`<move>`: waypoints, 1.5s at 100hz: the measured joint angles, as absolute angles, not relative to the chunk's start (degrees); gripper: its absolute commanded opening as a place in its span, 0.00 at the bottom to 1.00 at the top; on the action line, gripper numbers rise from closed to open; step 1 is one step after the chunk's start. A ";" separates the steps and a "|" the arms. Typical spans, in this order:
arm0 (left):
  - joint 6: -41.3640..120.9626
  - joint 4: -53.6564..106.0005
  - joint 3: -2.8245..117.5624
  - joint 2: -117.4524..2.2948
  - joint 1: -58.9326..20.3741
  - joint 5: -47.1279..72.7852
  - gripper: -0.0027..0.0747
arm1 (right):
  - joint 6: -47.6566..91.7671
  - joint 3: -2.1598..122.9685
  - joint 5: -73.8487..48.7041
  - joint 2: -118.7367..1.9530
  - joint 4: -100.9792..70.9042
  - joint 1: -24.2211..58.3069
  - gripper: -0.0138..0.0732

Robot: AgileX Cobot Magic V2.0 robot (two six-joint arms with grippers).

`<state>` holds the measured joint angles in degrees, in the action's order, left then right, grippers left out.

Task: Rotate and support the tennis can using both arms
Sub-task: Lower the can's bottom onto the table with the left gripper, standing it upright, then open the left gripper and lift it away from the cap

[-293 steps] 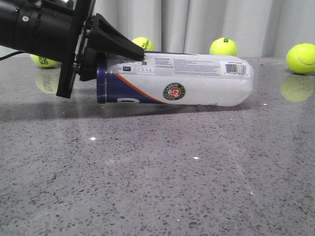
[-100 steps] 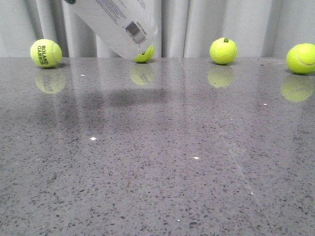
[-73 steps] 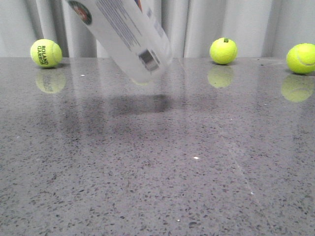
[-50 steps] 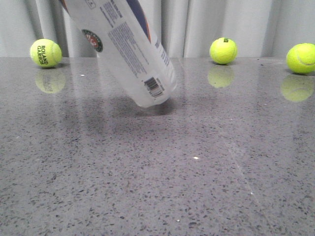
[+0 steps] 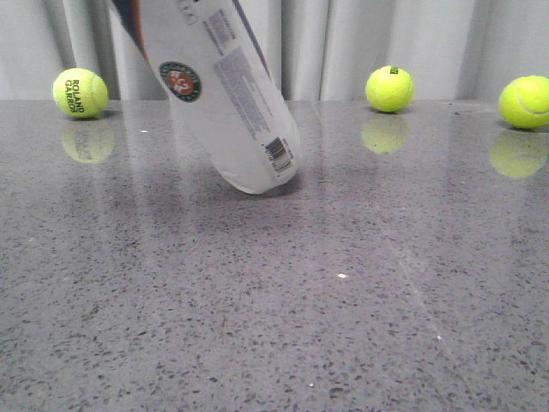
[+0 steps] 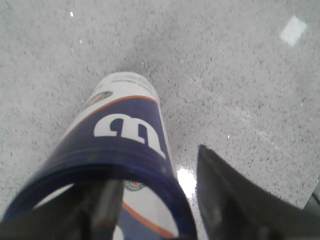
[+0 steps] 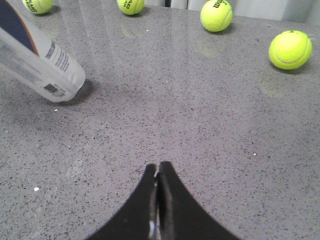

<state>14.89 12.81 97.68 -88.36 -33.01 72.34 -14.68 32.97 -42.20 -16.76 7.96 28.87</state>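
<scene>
The tennis can is tilted steeply, its clear bottom end with the barcode resting on the grey table and its top leaning up and to the left, out of the front view. In the left wrist view my left gripper is partly open at the can's navy rim, one finger inside the open mouth and one outside. My right gripper is shut and empty, well above the table, well apart from the can. Neither gripper shows in the front view.
Three yellow-green tennis balls lie along the table's back edge before a grey curtain: one at the left, one right of centre, one at the far right. The right wrist view shows several balls, such as one ball and another ball.
The can lay flat with my left gripper at its navy end. It was lifted and swung towards upright, and its bottom end has come down onto the table.
</scene>
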 measured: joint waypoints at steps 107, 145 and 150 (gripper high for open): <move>14.89 15.81 116.36 -102.58 -37.50 72.34 0.54 | -14.68 32.97 -42.16 -16.76 7.96 28.87 0.08; 14.89 15.81 117.97 -101.73 -37.50 71.11 0.33 | -14.68 32.97 -42.16 -16.76 7.96 28.87 0.08; 14.89 15.81 117.97 -100.89 -37.50 69.71 0.22 | -14.68 32.97 -42.16 -16.76 7.96 28.87 0.08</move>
<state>14.89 15.81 117.97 -100.89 -37.50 69.71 -14.68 32.97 -42.16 -16.76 7.96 28.87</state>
